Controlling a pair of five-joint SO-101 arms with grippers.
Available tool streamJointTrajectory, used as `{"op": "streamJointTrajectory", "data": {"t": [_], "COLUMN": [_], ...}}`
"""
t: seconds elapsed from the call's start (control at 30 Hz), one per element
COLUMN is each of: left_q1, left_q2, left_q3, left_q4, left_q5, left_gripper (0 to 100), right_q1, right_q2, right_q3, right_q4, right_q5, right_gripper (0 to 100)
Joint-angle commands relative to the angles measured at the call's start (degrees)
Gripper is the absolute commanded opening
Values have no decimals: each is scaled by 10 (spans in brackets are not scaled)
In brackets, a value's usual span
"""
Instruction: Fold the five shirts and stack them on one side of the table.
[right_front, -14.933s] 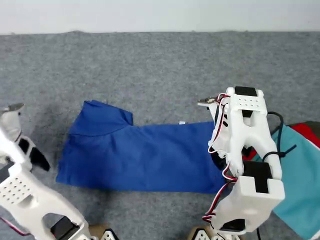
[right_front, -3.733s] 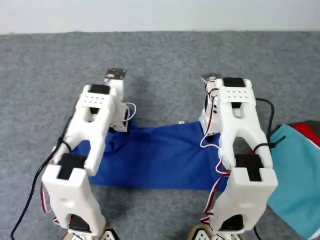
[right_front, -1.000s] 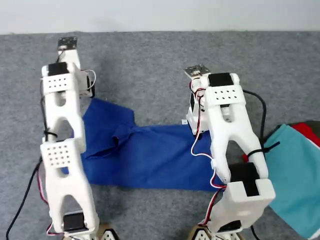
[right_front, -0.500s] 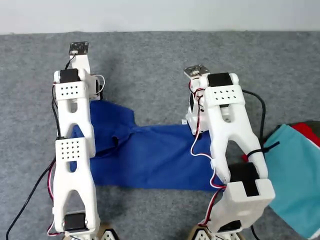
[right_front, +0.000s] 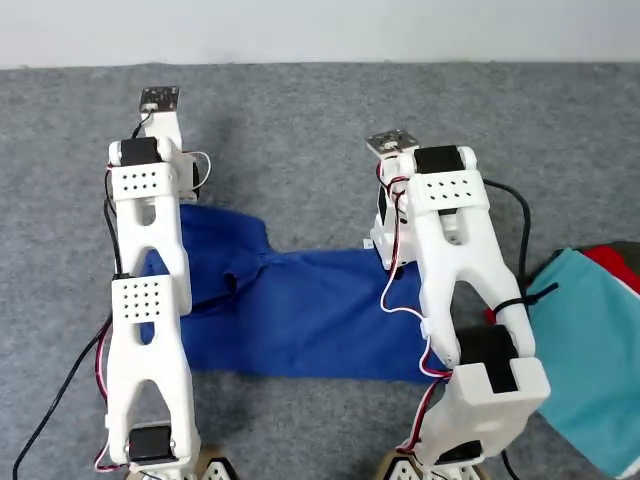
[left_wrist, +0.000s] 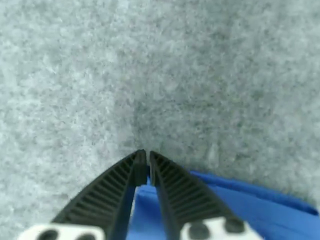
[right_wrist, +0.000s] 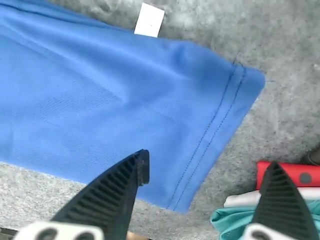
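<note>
A blue shirt (right_front: 300, 310) lies spread flat across the middle of the grey table, with a white tag (right_front: 366, 245) at its far edge. My left gripper (right_front: 188, 188) is at the shirt's far left corner. In the left wrist view the left gripper (left_wrist: 144, 156) is shut, with the edge of the blue shirt (left_wrist: 240, 200) pinched between its fingers. My right gripper (right_front: 385, 225) hovers over the shirt's right end. The right wrist view shows the right gripper (right_wrist: 208, 161) wide open above the stitched hem of the blue shirt (right_wrist: 100, 90), holding nothing.
A teal shirt (right_front: 590, 350) and a red shirt (right_front: 615, 265) lie in a heap at the right edge, close to the right arm's base. Bare grey felt (right_front: 300, 130) stretches behind the blue shirt up to the white wall.
The left arm came in, moved to the shirt's far left corner, then shifted slightly right. The right arm stayed over the right end.
</note>
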Motion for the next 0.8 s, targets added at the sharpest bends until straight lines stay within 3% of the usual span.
{"op": "streamJointTrajectory", "data": {"t": [0.0, 0.2, 0.53, 0.77], "left_q1": [19, 29, 28, 30], "left_q2": [-11, -16, -91, -143], "left_q3": [-23, -28, -65, -39], "left_q4": [26, 25, 27, 28], "left_q5": [-38, -48, 37, 37], "left_gripper": [16, 12, 9, 9], "right_q1": [-3, -4, -1, -1], "right_q2": [-19, -19, -20, -23], "right_q3": [-17, -17, -17, -17], "right_q4": [6, 7, 8, 15], "right_q5": [-6, -6, -6, -6], "right_gripper": [351, 351, 351, 351]}}
